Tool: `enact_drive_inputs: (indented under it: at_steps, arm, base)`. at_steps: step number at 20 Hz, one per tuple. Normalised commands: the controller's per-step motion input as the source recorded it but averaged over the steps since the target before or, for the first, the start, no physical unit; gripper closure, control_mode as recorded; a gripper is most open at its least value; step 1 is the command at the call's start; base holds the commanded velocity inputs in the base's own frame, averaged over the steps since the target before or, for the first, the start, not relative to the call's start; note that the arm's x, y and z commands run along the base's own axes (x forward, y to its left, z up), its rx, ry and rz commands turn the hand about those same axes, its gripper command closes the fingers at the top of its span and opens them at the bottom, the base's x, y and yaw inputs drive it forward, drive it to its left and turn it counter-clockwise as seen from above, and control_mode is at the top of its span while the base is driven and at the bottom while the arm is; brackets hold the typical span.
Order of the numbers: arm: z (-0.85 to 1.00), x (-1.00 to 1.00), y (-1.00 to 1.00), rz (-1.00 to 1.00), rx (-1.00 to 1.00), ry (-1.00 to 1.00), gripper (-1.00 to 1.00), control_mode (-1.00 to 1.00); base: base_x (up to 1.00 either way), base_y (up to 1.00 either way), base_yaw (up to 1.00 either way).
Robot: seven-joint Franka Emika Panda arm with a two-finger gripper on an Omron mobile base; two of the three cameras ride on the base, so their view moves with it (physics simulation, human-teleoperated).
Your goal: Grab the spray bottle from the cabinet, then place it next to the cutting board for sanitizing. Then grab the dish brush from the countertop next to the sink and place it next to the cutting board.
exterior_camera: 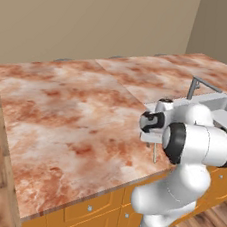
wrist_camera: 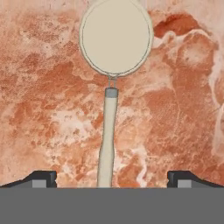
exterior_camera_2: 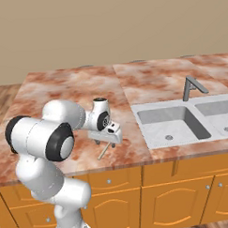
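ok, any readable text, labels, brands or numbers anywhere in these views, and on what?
None readable. The round pale-headed dish brush with thin tan handle, the reddish-brown and cream mottled marble countertop, the grey metal double-basin sink and the two-finger gripper bear no writing in these views.

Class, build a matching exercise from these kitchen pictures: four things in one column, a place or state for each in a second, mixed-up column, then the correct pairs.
Things:
1. brush
2. end effector
3. faucet
4. sink

Places or states:
A. set into the countertop, to the arm's right
B. open, fingers either side of a thin handle
C. lying flat on the marble, under the hand
D. standing behind the basins

Pairs: 1-C, 2-B, 3-D, 4-A
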Motion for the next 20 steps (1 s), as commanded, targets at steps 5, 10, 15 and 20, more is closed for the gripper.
enact_drive_inputs:
  at_steps: [5, 10, 15, 20]
  arm:
    - [-0.36, 0.43, -0.03, 0.0, 0.0, 0.0, -1.0, -1.0]
    - [-0.35, 0.36, -0.02, 0.0, 0.0, 0.0, -1.0, -1.0]
    - [-0.37, 0.25, 0.0, 0.0, 0.0, 0.0, 1.0, -1.0]
    - [-0.35, 0.2, 0.0, 0.0, 0.0, 0.0, 1.0, -1.0]
  base:
    - [0.0, 0.0, 0.0]
    - [0.0, 0.0, 0.0]
    - [0.0, 0.0, 0.0]
    - [0.0, 0.0, 0.0]
